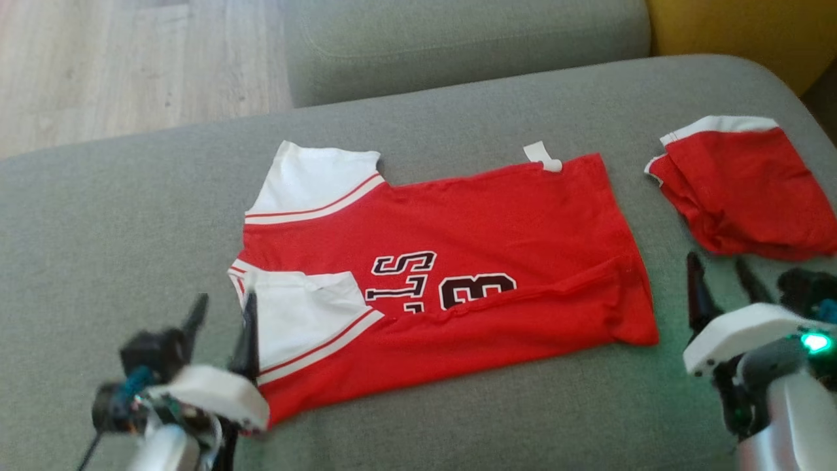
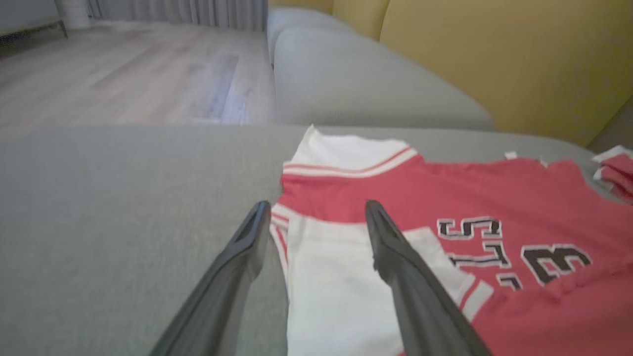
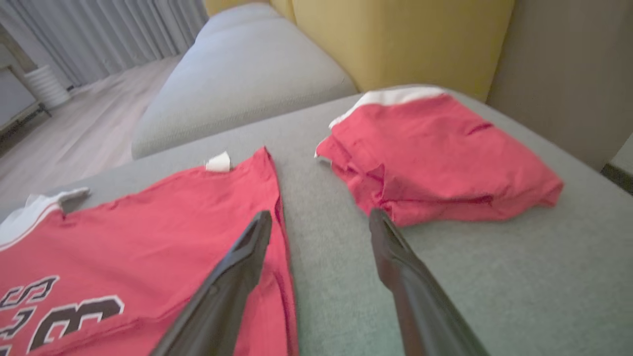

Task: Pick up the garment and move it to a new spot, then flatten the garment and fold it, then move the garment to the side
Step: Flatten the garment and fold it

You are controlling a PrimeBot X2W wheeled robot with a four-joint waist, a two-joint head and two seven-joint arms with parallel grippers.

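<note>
The grey cushion [image 1: 131, 216] bears a half-folded jersey [image 1: 497, 222] and, seemingly, folded shorts [image 1: 745, 190].

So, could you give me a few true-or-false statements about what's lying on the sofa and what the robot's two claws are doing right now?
1. The red jersey lies on the grey cushion. True.
2. The left gripper is clamped on the jersey. False: its jaws stand open, gripping nothing.
3. A second red garment lies on the robot's right of the jersey. True.
4. The two garments overlap. False: bare cushion shows between them.
5. The right gripper is open. True.
</note>
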